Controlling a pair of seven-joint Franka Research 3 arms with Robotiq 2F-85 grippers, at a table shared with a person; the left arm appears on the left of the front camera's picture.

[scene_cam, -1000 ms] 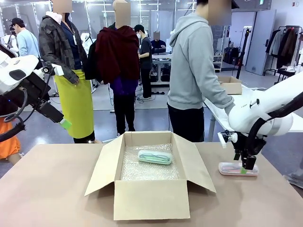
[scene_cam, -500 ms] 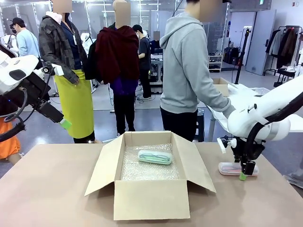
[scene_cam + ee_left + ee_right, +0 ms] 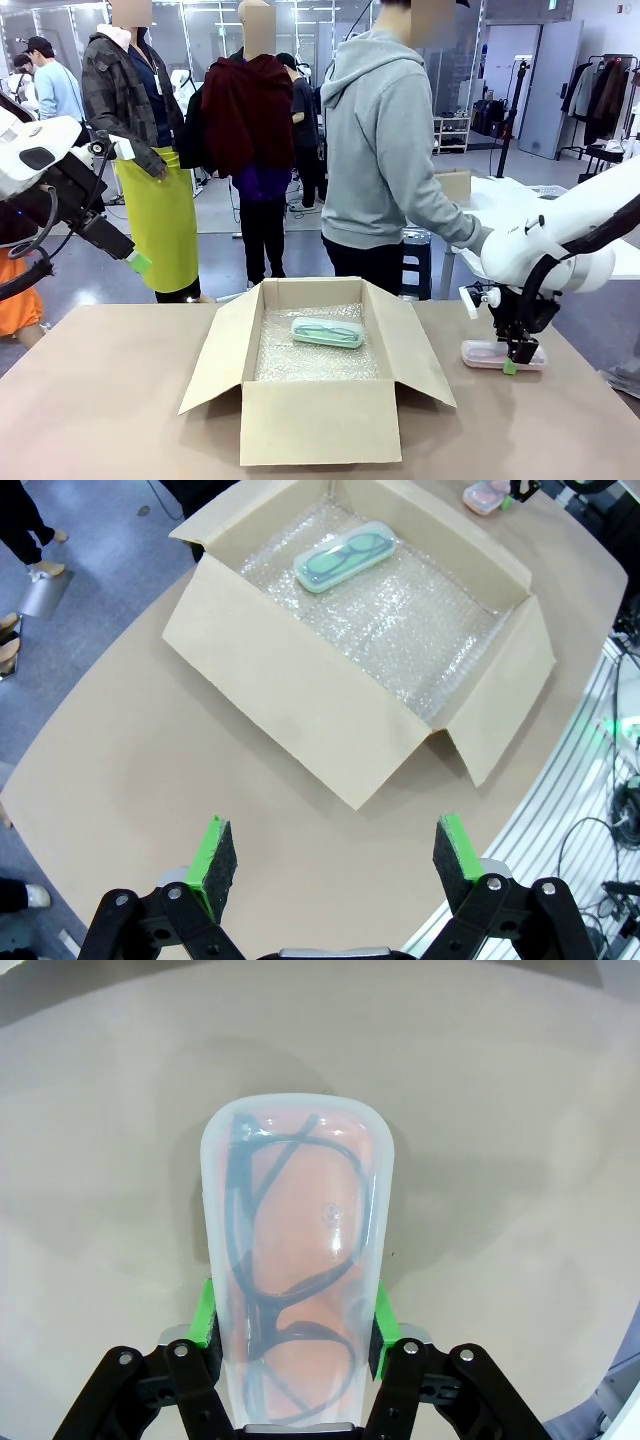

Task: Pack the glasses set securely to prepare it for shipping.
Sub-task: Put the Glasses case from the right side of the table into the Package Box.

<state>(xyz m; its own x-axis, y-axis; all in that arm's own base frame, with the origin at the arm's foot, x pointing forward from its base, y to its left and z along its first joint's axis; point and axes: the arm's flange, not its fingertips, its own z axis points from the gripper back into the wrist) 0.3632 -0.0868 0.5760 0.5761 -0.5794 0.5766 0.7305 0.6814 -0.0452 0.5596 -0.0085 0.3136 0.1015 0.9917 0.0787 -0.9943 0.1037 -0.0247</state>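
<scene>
Your right gripper is clenched on the pink case. Its green pads press against the two long sides at the end nearest the wrist, and the rest of the case runs out ahead of the fingers, lying flat on the table. Through the clear lid you can make out dark-framed glasses. The mint green case sits well apart from that gripper, toward the middle of the table, inside the open cardboard box. There it rests on a bubble wrap lining, close to the box's far wall. Your left gripper hangs released above the table, its jaws spread wide with nothing between them. From the left wrist view, the box lies ahead of and below the fingers, with the mint green case at its far end and the pink case farther off beyond it. A person in a grey hoodie stands past the far edge of the table, behind your right gripper.
</scene>
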